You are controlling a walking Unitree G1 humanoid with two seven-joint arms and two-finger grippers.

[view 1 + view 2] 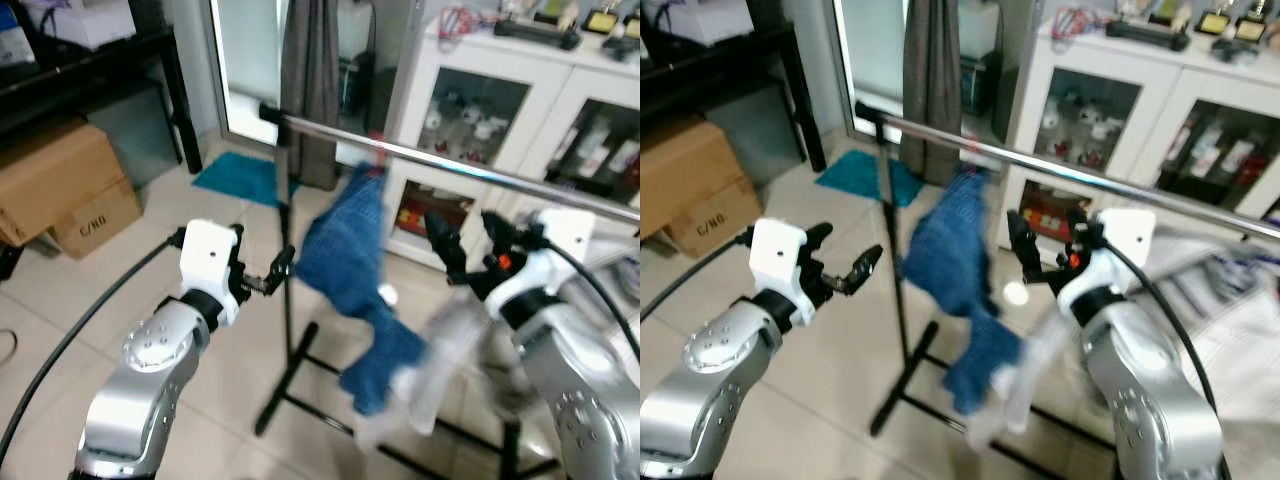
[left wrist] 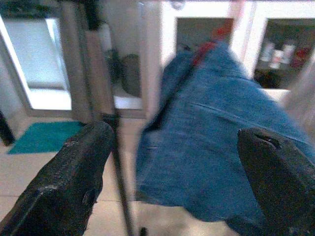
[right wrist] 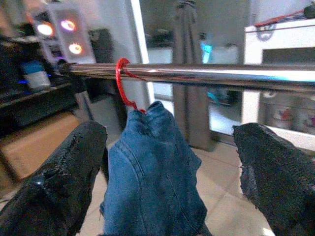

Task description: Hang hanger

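Observation:
Blue jeans (image 1: pixel 345 250) hang on a red hanger whose hook (image 3: pixel 123 81) is looped over the chrome rail (image 1: pixel 450 165) of a clothes rack. The jeans look blurred. My left gripper (image 1: pixel 272 275) is open just left of the jeans, beside the rack's black upright post (image 1: pixel 285 300). In the left wrist view, its fingers (image 2: pixel 74 187) frame the post and the denim (image 2: pixel 211 142). My right gripper (image 1: pixel 468 235) is open to the right of the jeans and just below the rail, holding nothing. From the right wrist, the jeans (image 3: pixel 152 172) sit between its spread fingers (image 3: pixel 59 187).
A blurred white cloth (image 1: pixel 440 360) hangs low beside the jeans. Behind the rail stand a white glass-door cabinet (image 1: pixel 500 110) and a grey curtain (image 1: pixel 310 90). Cardboard boxes (image 1: pixel 60 190) and a black shelf (image 1: pixel 90 60) are at the left, with a teal mat (image 1: pixel 240 178) on the tiles. The rack's feet (image 1: pixel 290 380) spread below.

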